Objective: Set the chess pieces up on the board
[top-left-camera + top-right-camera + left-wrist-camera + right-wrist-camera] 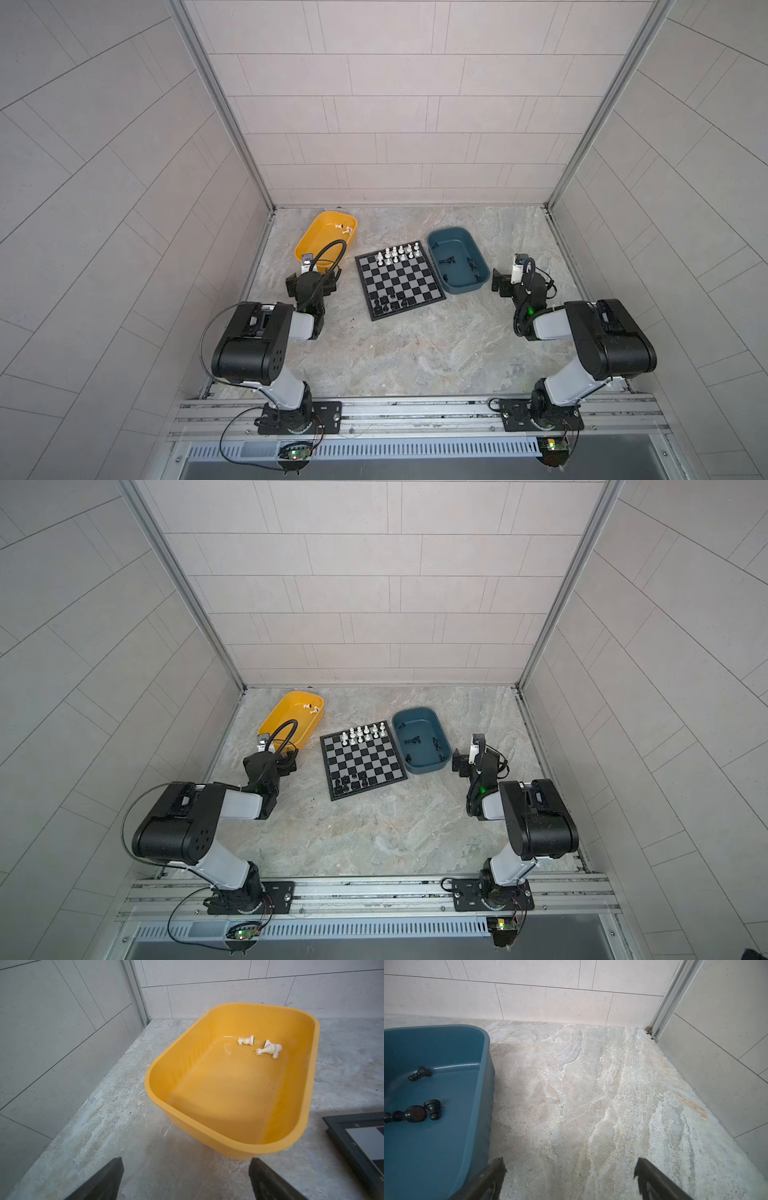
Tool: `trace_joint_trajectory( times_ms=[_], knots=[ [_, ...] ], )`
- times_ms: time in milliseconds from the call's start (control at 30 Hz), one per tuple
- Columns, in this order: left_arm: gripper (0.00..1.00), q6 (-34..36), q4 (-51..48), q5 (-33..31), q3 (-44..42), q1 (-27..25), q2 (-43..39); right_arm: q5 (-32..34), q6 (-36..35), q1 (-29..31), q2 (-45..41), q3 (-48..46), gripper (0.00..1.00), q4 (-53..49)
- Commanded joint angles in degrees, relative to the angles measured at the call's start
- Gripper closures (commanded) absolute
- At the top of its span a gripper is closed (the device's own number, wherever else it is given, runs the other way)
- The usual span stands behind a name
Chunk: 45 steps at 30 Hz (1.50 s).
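Note:
The board (pixel 409 279) lies at mid table in both top views. Several white chess pieces (pixel 397 253) stand along its far edge and a few black ones (pixel 388 304) near its front edge. Two white pieces (pixel 246 1040) lie toppled in the yellow tray (pixel 228 1147). Several black pieces (pixel 417 1113) lie in the teal tray (pixel 483 1084). My left gripper (pixel 185 1167) is open and empty, just short of the yellow tray's near rim. My right gripper (pixel 570 1165) is open and empty over bare table, to the right of the teal tray.
The yellow tray (pixel 309 241) stands back left of the board, and the teal tray (pixel 465 289) sits close against the board's right side. Tiled walls close in the table on three sides. A corner of the board (pixel 353 1136) shows in the left wrist view.

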Motion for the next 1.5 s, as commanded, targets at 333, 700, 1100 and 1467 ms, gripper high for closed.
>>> trace_joint_trajectory(
  times_ms=[333, 700, 1100, 1467],
  knots=[
    [0.00, -0.01, 0.05, 0.25, 0.85, 0.01, -0.48, 3.77, -2.37, 2.05, -0.80, 0.74, 0.01, -0.90],
    [0.00, 0.03, 0.16, 0.29, 0.85, -0.05, -0.46, 4.28, -2.57, 2.38, -0.80, 0.76, 0.01, -0.87],
    [0.00, -0.25, 0.48, 0.76, 0.61, 0.48, -0.52, 3.33, -2.04, 1.79, -0.80, 0.76, 0.01, -0.84],
    [0.00, -1.42, -11.95, -5.42, 3.42, 0.02, -9.67, 17.37, -0.87, 4.34, -13.67, 3.89, 0.01, -16.18]
  ],
)
